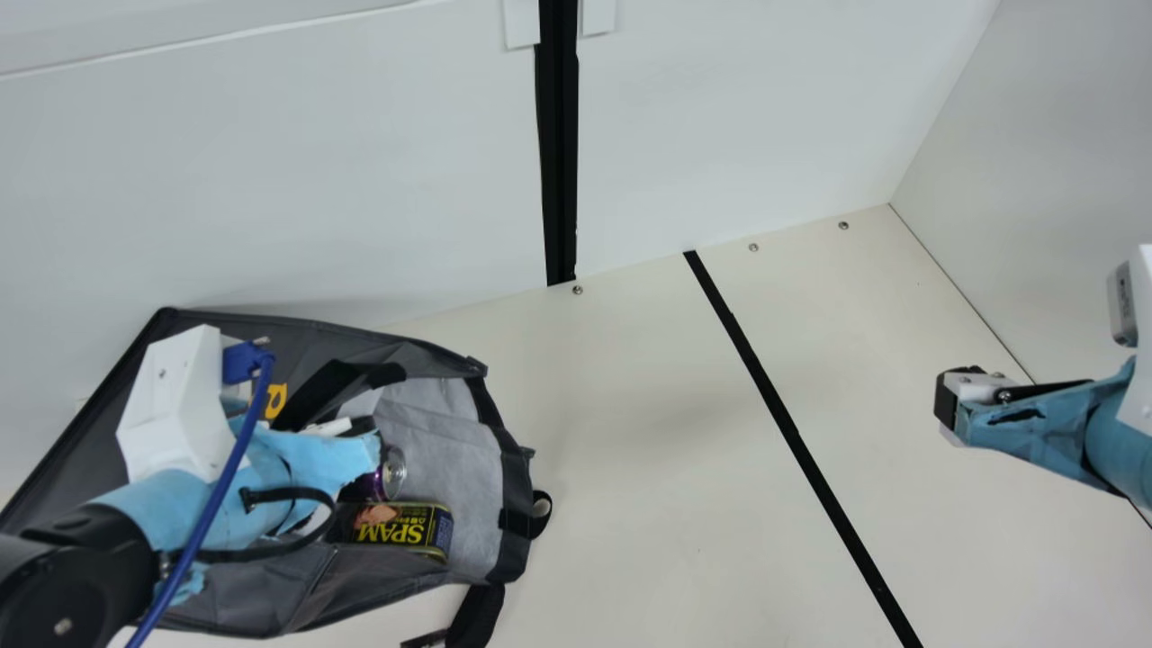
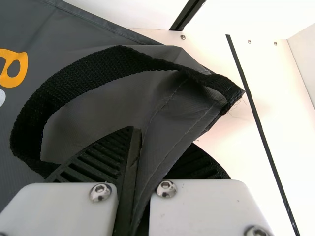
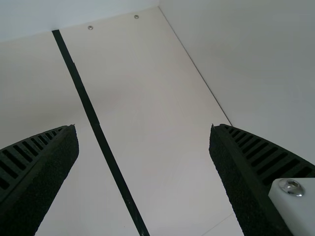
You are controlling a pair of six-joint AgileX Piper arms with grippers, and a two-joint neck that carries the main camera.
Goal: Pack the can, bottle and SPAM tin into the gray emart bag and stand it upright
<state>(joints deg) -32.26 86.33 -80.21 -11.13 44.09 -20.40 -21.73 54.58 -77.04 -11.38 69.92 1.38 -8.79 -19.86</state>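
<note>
Sideways lay the gray emart bag point(image 1: 315, 333), yellow-lettered SPAM tin point(image 1: 402, 529) inside, left gripper point(image 1: 363, 427) clutching its fabric, right gripper point(image 1: 947, 400) agape!

In left wrist view, black ribbed fingers point(image 2: 101, 160) are closed on a fold of the gray bag point(image 2: 103, 113), the cloth passing btwn them. A black strap point(image 2: 118, 56) makes a wide loop over the cloth, w/ one end at the bag's corner, the other near one finger. An orange mark point(image 2: 23, 66) is printed on the bag. Beyond are the cream bench point(image 2: 231, 142) w/ a black stripe point(image 2: 257, 118), a few screws point(image 2: 183, 37) and the white wall point(image 2: 256, 14) in bkgd.
</note>
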